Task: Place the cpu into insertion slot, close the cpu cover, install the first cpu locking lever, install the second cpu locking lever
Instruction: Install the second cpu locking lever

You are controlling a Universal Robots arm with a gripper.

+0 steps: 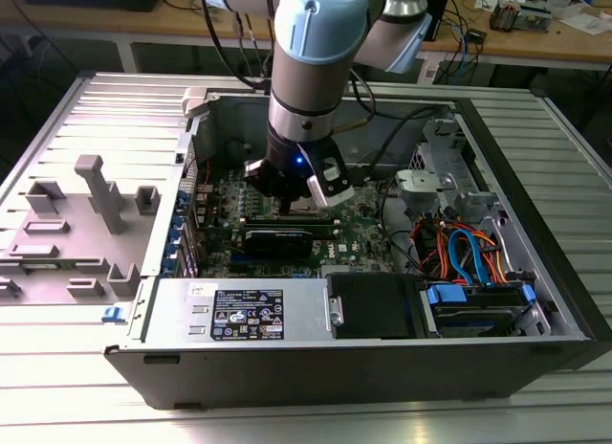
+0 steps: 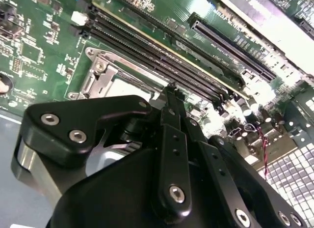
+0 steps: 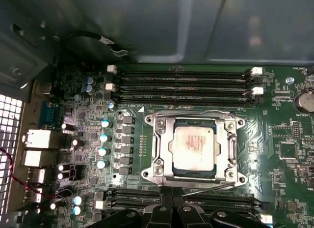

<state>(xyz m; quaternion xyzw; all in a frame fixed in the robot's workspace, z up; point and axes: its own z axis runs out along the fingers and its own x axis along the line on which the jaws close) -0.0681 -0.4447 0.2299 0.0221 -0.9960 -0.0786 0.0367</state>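
Fingers [image 2: 172, 98] of matte black metal, jointed with bright screw heads, run together to a narrow tip with no gap visible between them in the second wrist view, and nothing shows clamped there; that tip sits at the edge of the insertion slot [image 3: 193, 148], just beside the long black memory slots [image 3: 181, 83]. Seen in the first wrist view, the cpu [image 3: 192, 147] lies flat in the socket, a square chip with a dull, slightly smudged silver top, and the cpu cover [image 3: 230, 144], a thin silvery frame with a square window, lies down around it with screw posts at its corners. A thin wire-like lever runs along the socket edge nearest the gripper [image 3: 171, 201]; whether it is latched I cannot tell. Glossy green circuit board [image 3: 284, 154], dotted with small cylindrical capacitors, surrounds the socket. From the exterior view, the open computer case [image 1: 535, 348] rests on a ribbed metal table [image 1: 574, 128], with grey plastic fixtures toward the exterior view's left and wooden benches behind. Pale blue and silver, the arm [image 1: 316, 61] descends nearly vertically into the case, wrist pointing down over the board.
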